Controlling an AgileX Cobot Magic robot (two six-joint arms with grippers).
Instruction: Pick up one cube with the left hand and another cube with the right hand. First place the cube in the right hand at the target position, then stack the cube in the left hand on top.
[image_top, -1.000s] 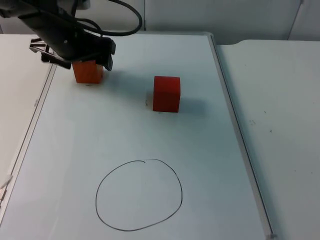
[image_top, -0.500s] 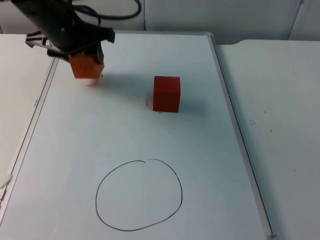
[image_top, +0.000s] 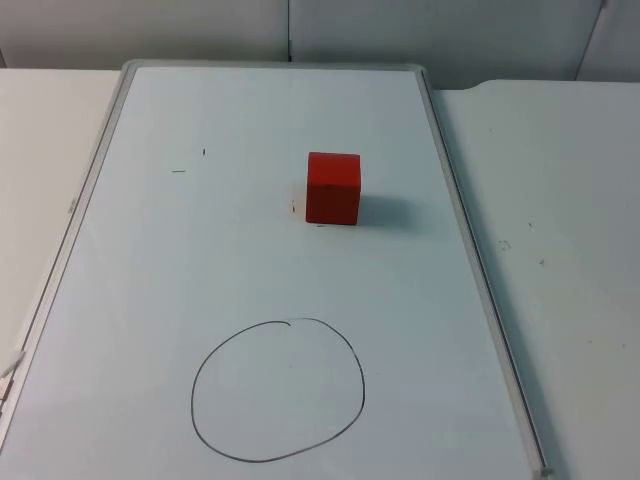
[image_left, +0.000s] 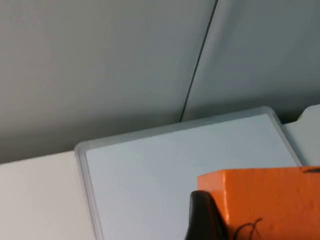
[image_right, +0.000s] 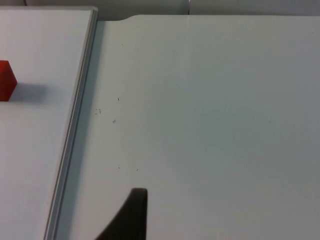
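an orange cube (image_left: 265, 202) was held against a black fingertip (image_left: 202, 217) of the left gripper (image_left: 220, 220), clamped in it and raised above the far end of the whiteboard (image_top: 150, 300), near the grey partition wall (image_left: 100, 65). a red cube (image_top: 333, 188) was set on the whiteboard toward its far right edge, well apart from a drawn circle (image_top: 278, 390) near the board's near edge. the right gripper (image_right: 127, 220) was kept over the bare white tabletop (image_right: 210, 110) beside the board's right edge; its fingers were apart.
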